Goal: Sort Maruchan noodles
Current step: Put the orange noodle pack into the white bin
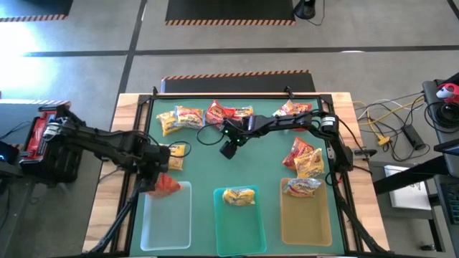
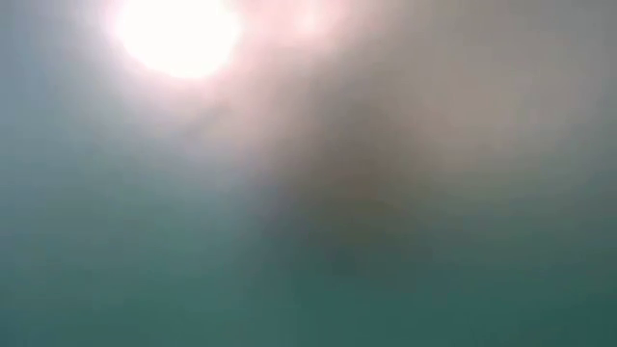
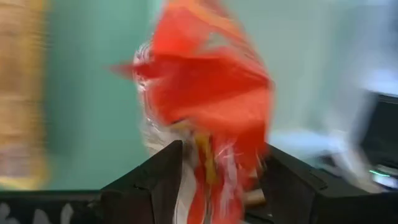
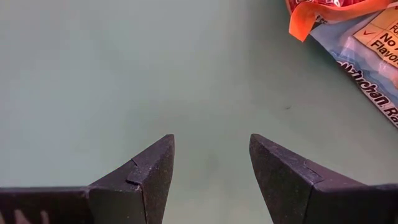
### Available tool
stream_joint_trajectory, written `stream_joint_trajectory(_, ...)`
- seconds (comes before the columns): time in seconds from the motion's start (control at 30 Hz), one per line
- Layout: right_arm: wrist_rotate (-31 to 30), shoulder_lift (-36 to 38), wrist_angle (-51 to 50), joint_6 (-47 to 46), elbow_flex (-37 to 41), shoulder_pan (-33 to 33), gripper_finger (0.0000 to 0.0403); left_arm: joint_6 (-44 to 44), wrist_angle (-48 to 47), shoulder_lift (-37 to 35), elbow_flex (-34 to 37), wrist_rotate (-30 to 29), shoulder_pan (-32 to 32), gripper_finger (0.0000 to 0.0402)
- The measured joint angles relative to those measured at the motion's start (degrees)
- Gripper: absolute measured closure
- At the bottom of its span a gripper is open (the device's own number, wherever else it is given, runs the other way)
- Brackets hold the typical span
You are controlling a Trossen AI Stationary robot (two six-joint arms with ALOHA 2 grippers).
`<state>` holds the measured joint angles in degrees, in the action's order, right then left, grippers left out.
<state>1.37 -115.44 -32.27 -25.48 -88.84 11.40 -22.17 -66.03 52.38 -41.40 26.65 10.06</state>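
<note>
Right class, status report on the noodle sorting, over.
Left gripper at clear tray, red crinkly packet between its fingers. Right gripper open, empty, mid-mat. Nothing blocking.

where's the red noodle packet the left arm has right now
In the high view the red packet sits at the left gripper, over the far left corner of the clear tray.

Lying along the near edge of a green mat (image 1: 215, 154): clear tray (image 1: 168, 226), teal tray (image 1: 239, 228), amber tray (image 1: 307, 222), side by side. Resting under the mat: wooden table (image 1: 129, 107). Trailing on the grey floor to the right: yellow and black cables (image 1: 391, 122).
</note>
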Motion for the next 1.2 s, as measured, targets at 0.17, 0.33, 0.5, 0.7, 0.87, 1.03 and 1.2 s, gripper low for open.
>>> stream_joint_trajectory(0.17, 0.0, 0.0, 0.0, 1.5, 0.0, 0.3, 0.0202, -0.7, -0.1, -0.1, -4.1, -4.4, 0.7, 0.022)
stream_joint_trajectory(0.33, 0.0, 0.0, 0.1, 2.1, 0.0, 0.4, 0.0202, -2.1, -4.5, 1.8, -9.2, -16.7, 0.7, 0.022)
stream_joint_trajectory(0.5, 0.0, 0.0, 0.2, 2.1, 0.0, 0.4, 0.0202, -8.1, -12.3, 7.3, -16.2, -30.6, 0.7, 0.022)
stream_joint_trajectory(0.7, 0.0, 0.0, -0.1, 2.0, 0.0, 0.4, 0.0202, -9.9, -19.9, 15.1, -22.5, -39.7, 0.7, 0.022)
stream_joint_trajectory(0.87, 0.1, 0.0, -1.6, 1.9, 0.0, 0.4, 0.0202, -9.6, -24.1, 20.4, -25.4, -44.6, 0.7, 0.022)
stream_joint_trajectory(1.03, 0.1, 0.0, -5.1, 1.9, 0.0, 0.4, 0.0202, -8.1, -24.0, 24.4, -26.9, -46.8, 0.7, 0.022)
stream_joint_trajectory(1.2, 0.1, 0.0, -9.3, 1.9, 0.0, 0.4, 0.0202, -5.6, -24.0, 27.0, -28.4, -49.9, 0.7, 0.022)
